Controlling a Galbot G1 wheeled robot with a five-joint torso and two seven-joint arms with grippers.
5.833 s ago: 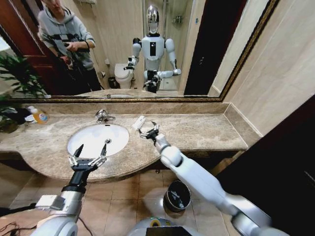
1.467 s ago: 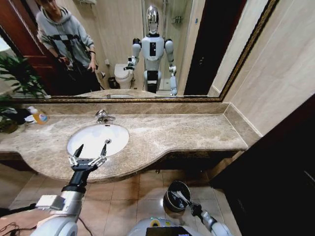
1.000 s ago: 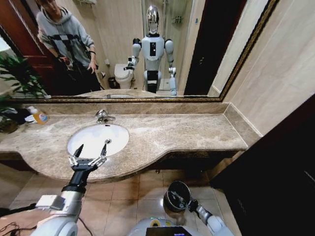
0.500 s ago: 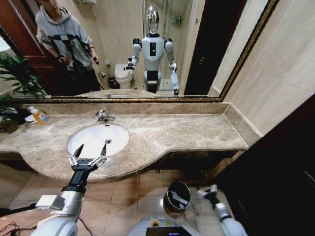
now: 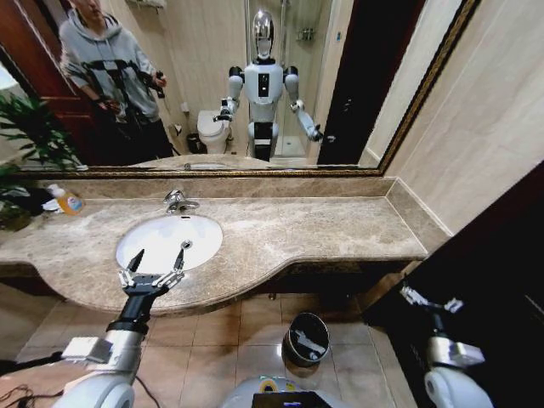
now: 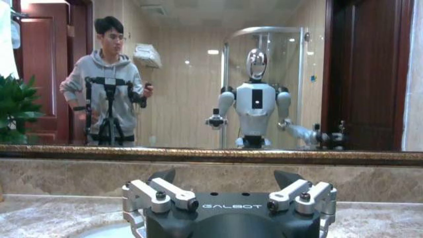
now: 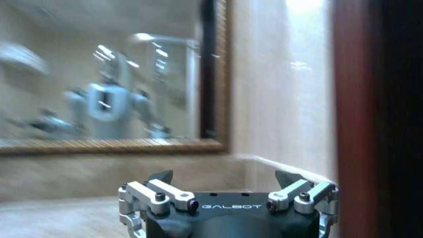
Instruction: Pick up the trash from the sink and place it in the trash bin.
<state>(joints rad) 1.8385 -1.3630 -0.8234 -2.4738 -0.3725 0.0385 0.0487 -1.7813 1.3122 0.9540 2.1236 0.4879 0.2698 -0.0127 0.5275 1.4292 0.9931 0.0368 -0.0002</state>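
The sink (image 5: pixel 153 242) is a white oval basin in the beige marble counter, with a chrome faucet (image 5: pixel 178 201) behind it. The trash is in the bin. My left gripper (image 5: pixel 159 254) hovers open over the basin's near rim, and its wrist view shows its fingers (image 6: pixel 162 175) spread with nothing between them. The trash bin (image 5: pixel 306 338), a small dark round bucket, stands on the tiled floor below the counter, with a pale streak inside. My right gripper (image 5: pixel 430 298) is raised to the right of the bin, open and holding nothing, as its fingers (image 7: pixel 160 177) show.
A bottle with an orange-yellow label (image 5: pixel 67 201) and a potted plant (image 5: pixel 21 144) sit at the counter's far left. A dark wooden panel (image 5: pixel 497 272) stands close beside the right arm. A large mirror (image 5: pixel 255 85) backs the counter (image 5: pixel 323 225).
My right arm has swung up and away from the trash bin toward the dark panel on the right. The left arm has stayed still over the sink.
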